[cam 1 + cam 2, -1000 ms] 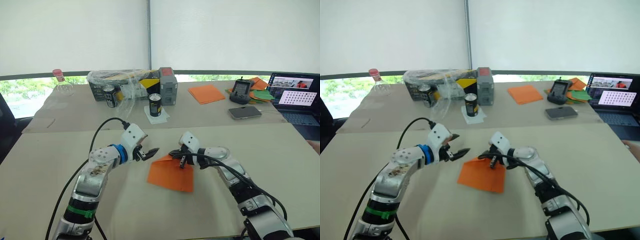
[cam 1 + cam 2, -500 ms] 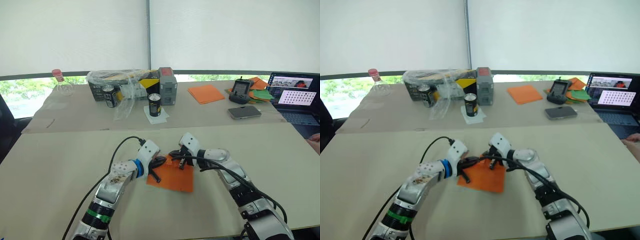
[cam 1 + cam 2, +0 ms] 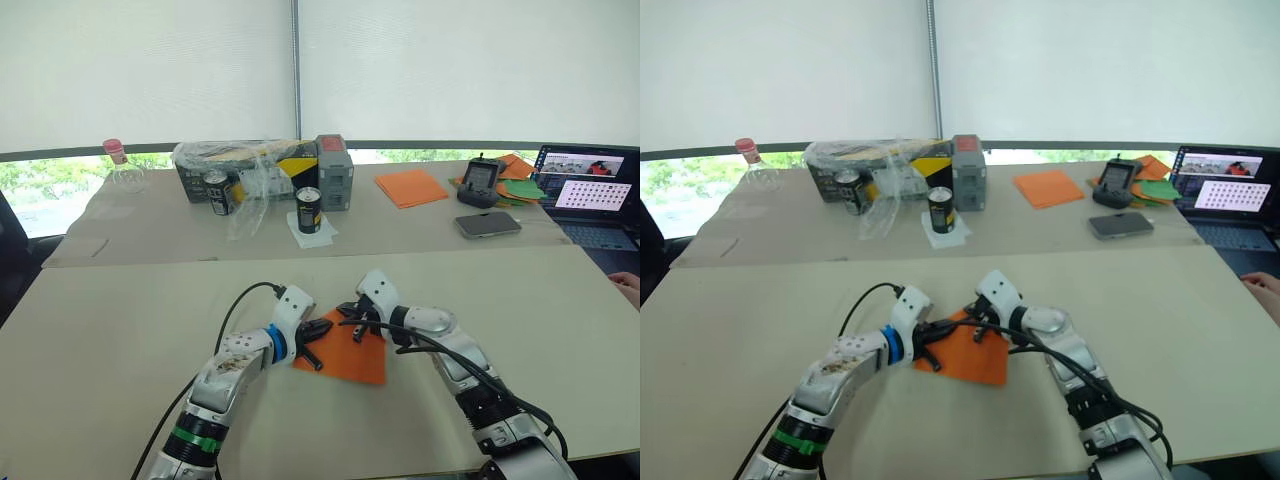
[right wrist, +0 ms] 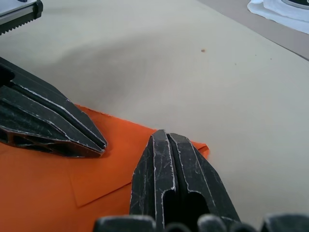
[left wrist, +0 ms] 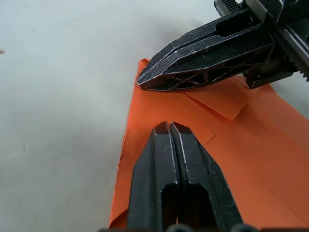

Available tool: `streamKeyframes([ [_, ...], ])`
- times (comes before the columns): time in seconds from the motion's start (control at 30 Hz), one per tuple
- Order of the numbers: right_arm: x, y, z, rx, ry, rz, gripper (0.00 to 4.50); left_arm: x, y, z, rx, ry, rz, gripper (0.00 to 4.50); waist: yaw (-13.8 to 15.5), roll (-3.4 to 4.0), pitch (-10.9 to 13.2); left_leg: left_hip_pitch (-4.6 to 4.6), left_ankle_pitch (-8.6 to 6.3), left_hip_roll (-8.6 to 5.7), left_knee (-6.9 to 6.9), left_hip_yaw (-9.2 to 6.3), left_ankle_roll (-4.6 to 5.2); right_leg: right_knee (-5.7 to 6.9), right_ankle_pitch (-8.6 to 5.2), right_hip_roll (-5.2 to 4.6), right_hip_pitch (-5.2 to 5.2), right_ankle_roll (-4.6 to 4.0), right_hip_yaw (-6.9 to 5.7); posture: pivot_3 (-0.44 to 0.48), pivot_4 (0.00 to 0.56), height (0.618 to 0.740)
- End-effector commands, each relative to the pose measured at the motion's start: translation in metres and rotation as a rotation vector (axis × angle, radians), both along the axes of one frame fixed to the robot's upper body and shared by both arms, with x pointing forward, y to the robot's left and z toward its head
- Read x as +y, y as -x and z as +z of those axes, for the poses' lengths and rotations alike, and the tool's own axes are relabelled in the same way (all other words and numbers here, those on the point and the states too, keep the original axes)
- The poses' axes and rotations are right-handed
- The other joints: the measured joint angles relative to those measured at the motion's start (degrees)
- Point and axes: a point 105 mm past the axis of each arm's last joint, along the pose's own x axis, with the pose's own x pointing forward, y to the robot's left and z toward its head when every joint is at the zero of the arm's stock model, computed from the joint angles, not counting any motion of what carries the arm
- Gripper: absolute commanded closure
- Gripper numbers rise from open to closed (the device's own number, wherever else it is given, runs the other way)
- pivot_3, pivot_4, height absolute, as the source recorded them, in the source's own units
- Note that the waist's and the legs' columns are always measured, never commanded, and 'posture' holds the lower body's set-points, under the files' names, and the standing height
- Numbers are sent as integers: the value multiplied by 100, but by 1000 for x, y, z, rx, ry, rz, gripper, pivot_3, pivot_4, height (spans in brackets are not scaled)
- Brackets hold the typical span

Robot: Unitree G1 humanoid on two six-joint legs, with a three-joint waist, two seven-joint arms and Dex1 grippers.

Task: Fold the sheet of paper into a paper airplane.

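both grippers pressed onto the orange sheet

we see the thin bright orange sheet of paper (image 3: 345, 352) lying flat on the near beige table (image 3: 100, 340). our left gripper (image 5: 169, 126) and right gripper (image 4: 166, 134), both clenched on nothing, press on its far corner. beyond stands a black can (image 3: 309, 210).

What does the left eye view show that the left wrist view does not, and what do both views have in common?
Left eye view: the can on the far table, the stack of orange sheets, the phone and the laptop. Left wrist view: a small folded flap and the left gripper shut, tips on the paper. Both: the sheet of paper, with the right gripper at its corner.
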Motion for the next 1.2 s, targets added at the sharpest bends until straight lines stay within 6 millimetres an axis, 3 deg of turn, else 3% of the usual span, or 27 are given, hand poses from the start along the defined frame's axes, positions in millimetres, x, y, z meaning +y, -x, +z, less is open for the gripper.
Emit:
streamKeyframes([
  [0.03, 6, 0, -2, -4, 33, 6, 4500, -2, 3, -6, 3, -34, -22, 4441, -1, 0, 0, 1, 0, 0, 0, 0, 0, 0, 0, 0, 0, 0, 0, 0, 150, 740],
  [0.3, -11, -10, -11, 21, 113, -82, 4500, -2, 2, -4, 2, -21, -3, 4441, 3, 0, 0, 2, 1, -1, 0, 1, -1, 0, 0, 0, 2, 0, 0, 0, 150, 740],
  [0.7, -28, -22, 1, 33, 32, -121, 4500, -1, 2, -3, -3, -18, 4, 4441, 13, 0, 0, 4, 0, -3, 0, 0, 0, -2, 0, -2, 7, 0, 0, 0, 150, 740],
  [0.97, -14, -19, 47, -79, -164, -52, 4500, -1, 0, -2, -6, -19, 6, 4441, 6, 0, 0, -3, 0, -1, -1, 0, 0, -1, 0, -1, -1, 0, 1, 0, 150, 740],
  [1.1, -18, -13, 42, -91, -108, -18, 4500, -1, -1, -1, -7, -17, 6, 4441, 9, 0, 0, -4, 0, -2, -1, 0, 1, -4, 0, -2, -1, 0, 0, 0, 150, 740],
  [1.2, -17, -9, 20, -55, -42, -5, 4500, -3, -3, 0, -13, -17, -6, 4441, 6, 0, 0, -3, 0, -1, -1, 0, 1, -4, 0, -1, 0, 0, 0, 0, 150, 740],
])
